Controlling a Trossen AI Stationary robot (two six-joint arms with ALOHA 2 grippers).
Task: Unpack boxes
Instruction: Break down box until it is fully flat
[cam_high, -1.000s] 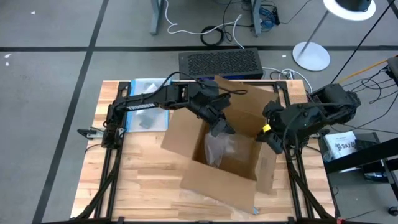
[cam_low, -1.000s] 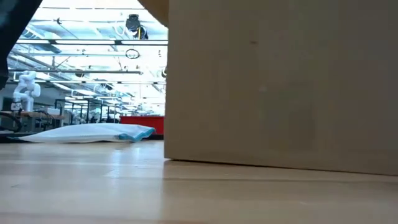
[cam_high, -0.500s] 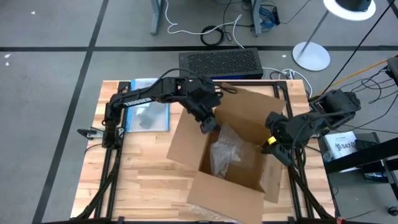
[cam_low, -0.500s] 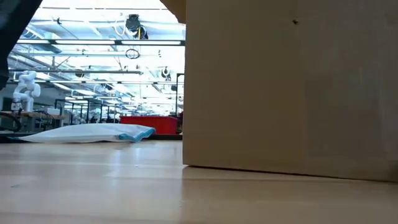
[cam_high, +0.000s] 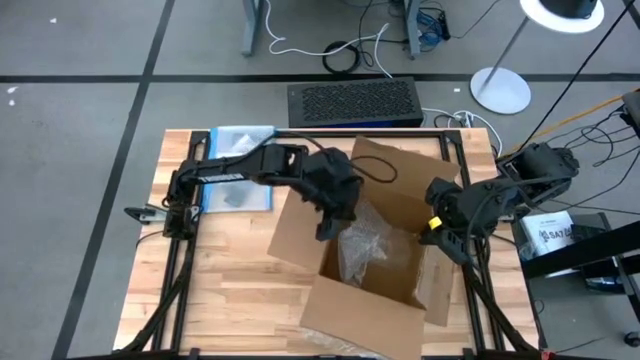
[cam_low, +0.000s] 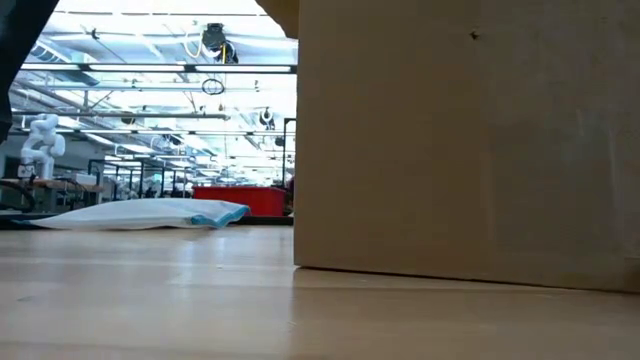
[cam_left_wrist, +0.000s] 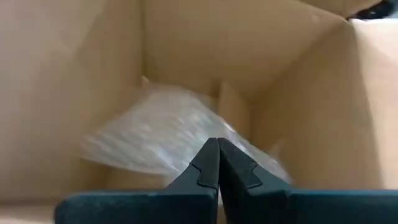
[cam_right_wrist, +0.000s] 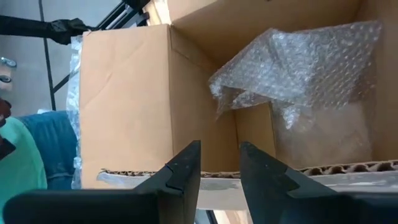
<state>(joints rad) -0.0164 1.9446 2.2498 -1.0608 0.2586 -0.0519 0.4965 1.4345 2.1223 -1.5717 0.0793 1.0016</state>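
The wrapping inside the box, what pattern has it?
Clear bubble wrap, seen best in the right wrist view.

Your brown cardboard box (cam_high: 375, 245) stands open, flaps splayed, bubble wrap (cam_high: 362, 245) bunched inside; the left fingers (cam_left_wrist: 214, 163) point into it, pressed together.

An open brown cardboard box (cam_high: 375, 245) sits right of centre on the wooden table (cam_high: 215, 280), flaps spread, with a crumpled bubble-wrap bundle (cam_high: 362, 243) inside. The left gripper (cam_high: 328, 222) reaches over the box's left rim. The right gripper (cam_high: 440, 228) is at the box's right wall. A clear pouch (cam_high: 236, 165) lies at the far left. A black grille-topped unit (cam_high: 353, 101) stands beyond the table.
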